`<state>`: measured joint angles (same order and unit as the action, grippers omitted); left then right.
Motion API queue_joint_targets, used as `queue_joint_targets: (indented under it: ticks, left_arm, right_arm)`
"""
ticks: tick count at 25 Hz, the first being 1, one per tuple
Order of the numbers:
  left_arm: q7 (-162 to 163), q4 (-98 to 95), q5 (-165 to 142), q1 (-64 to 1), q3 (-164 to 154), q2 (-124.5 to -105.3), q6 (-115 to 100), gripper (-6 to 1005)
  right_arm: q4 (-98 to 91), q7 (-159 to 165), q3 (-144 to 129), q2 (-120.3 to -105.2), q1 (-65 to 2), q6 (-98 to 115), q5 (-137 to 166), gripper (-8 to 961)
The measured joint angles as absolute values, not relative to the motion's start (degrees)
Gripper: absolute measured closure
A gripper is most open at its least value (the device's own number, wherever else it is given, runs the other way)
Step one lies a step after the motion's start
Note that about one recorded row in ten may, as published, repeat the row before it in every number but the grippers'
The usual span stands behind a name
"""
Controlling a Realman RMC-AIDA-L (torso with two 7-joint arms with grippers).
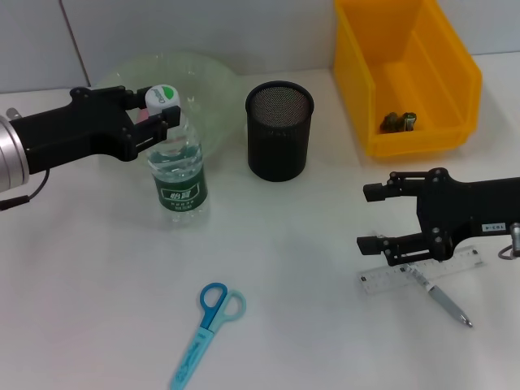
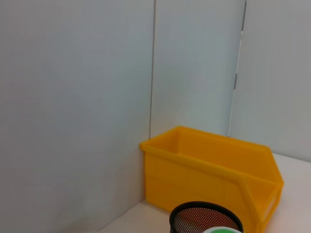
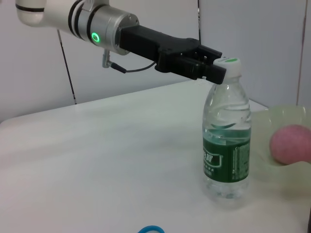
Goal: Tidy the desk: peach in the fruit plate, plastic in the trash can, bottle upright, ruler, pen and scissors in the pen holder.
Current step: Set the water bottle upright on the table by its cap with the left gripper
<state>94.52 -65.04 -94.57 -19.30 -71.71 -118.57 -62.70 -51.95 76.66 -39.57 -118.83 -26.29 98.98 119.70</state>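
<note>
left gripper (image 1: 156, 119): closed around the neck of the water bottle (image 1: 178, 175), which stands upright in front of the fruit plate (image 1: 207, 77).
right gripper (image 1: 372, 218): jaws spread wide, empty, hovering well above the ruler (image 1: 388, 277).
ruler axis: lies roughly left-right under the right gripper, with the pen (image 1: 447, 306) crossing it.
pen holder (image 1: 279, 130): up-left of the right gripper, with open table between.
scissors (image 1: 208, 322): near the front edge, between the two arms.
</note>
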Motion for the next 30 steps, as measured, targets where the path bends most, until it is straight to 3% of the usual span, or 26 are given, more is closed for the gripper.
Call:
queue_joint_targets:
  ticks: [30]
  left_arm:
    - [86.8, -62.0, -91.0, -18.3, -73.0, -118.74, -62.7, 524]
  right_arm:
    - [-51.9, 76.4, -39.7, -118.83, -26.3, 99.6, 119.7, 139]
